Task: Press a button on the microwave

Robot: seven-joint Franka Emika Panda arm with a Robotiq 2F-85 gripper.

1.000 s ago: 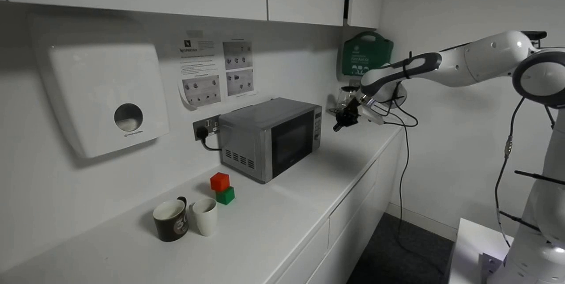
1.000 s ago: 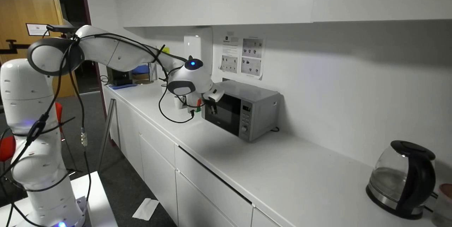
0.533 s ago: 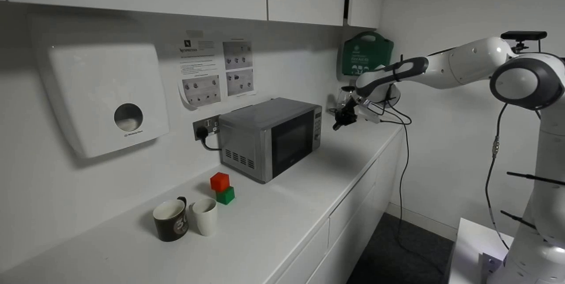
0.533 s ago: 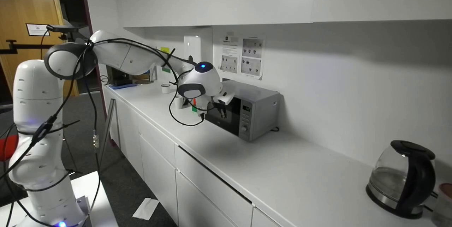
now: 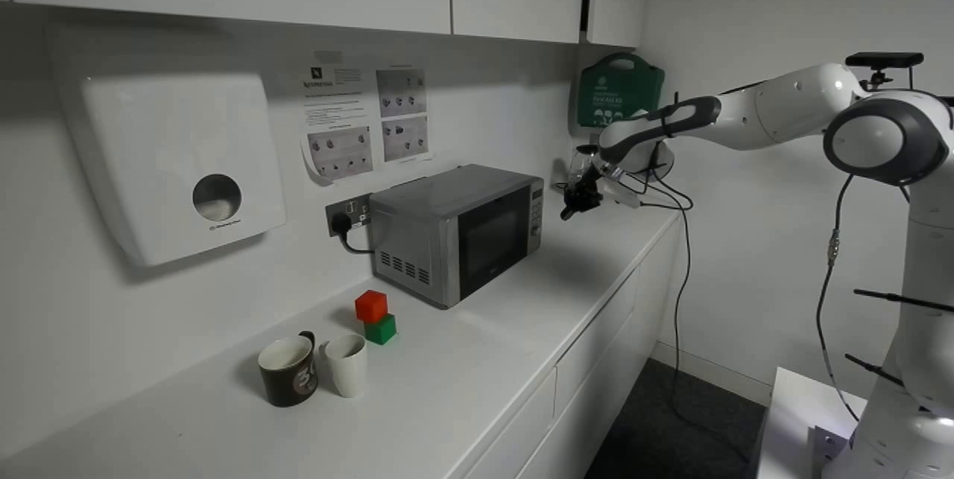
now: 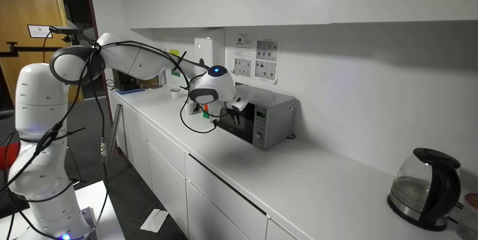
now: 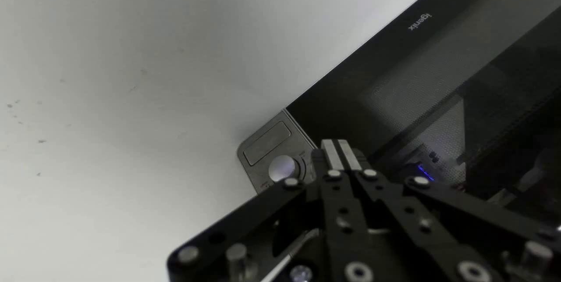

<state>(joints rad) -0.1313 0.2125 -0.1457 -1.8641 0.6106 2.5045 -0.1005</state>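
Microwave [image 5: 455,229]: in an exterior view, it is standing on the tabletop [image 5: 462,397], near the wall [image 5: 499,114].
Claw [image 5: 566,215]: before the microwave's front, it is slanting downward, not touching.
Control panel [image 6: 260,130]: in an exterior view, it is showing its small buttons [image 6: 260,123] uncovered, while the claw is appearing across the dark door [image 6: 247,124] beside it.
Pads [image 7: 332,155]: in the wrist view, they are lying pressed together, pinching nothing, near the seam between door and panel.
Knob [image 7: 281,168]: it is appearing just beside the pads; the claw is hiding the buttons.
Button press: judged not yet made; aiming is probably the step in hand, and the next move is calling for shifting toward the panel, then pushing one button gently.
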